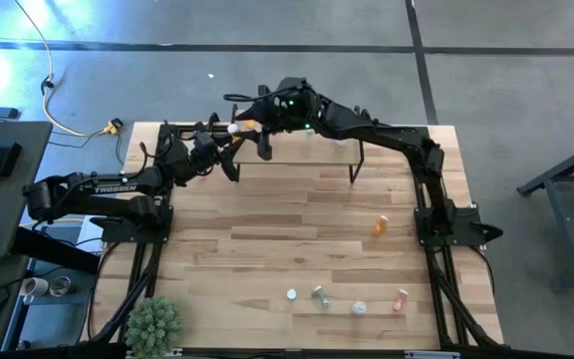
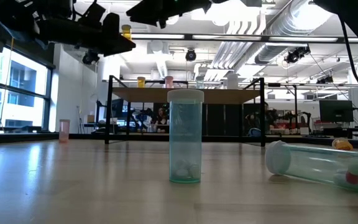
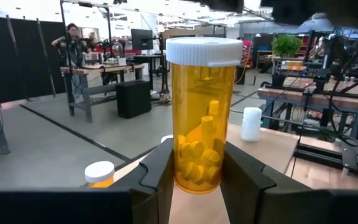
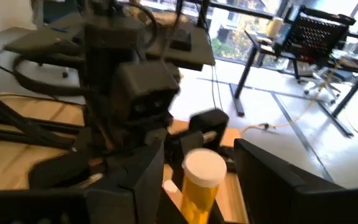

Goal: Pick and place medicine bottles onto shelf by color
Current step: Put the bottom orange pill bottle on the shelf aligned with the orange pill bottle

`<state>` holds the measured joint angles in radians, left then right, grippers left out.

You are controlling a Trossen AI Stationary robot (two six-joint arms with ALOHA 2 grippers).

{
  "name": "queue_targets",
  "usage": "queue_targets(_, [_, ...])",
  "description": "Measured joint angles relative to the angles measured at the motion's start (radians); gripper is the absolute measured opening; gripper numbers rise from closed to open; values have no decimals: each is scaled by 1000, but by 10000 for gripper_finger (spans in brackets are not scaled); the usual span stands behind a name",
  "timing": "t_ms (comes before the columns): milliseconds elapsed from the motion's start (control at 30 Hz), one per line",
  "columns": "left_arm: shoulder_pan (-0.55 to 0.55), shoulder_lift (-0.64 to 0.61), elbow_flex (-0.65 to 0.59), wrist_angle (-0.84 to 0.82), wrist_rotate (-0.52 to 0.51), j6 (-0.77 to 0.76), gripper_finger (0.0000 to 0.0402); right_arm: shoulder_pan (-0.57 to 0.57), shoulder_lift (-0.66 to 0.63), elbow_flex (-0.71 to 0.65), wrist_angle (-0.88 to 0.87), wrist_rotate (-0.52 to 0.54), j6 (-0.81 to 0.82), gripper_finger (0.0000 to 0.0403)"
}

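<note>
My left gripper (image 3: 197, 180) is pinched shut on an upright orange bottle (image 3: 202, 118) with a white cap, held above the shelf (image 1: 307, 150) near its left end, at the table's (image 1: 267, 249) far edge. My right gripper (image 4: 197, 180) hangs just beside it, fingers spread on either side of the same bottle's cap without pressing it. On the shelf stand a few more bottles. Near the table's front edge, a green bottle (image 2: 185, 137) stands upright, another green one (image 2: 319, 163) lies on its side, and a pink one (image 1: 400, 298) is toward the right.
</note>
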<state>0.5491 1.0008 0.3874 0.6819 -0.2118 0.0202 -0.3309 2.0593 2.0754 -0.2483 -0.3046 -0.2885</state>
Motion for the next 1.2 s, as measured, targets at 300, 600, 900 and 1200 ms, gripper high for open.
queue_targets(300, [0, 1, 0, -2, 3, 10, 97, 0, 25, 0, 22, 13, 22, 186])
queue_targets(600, [0, 1, 0, -4, 29, 10, 97, 9, 39, -12, 38, 9, 52, 186])
queue_targets(900, [0, 1, 0, -20, 32, 10, 97, 13, 62, -13, 32, 9, 53, 186])
queue_targets(1200, [0, 1, 0, -33, 29, 10, 97, 13, 60, -13, 35, 10, 54, 156])
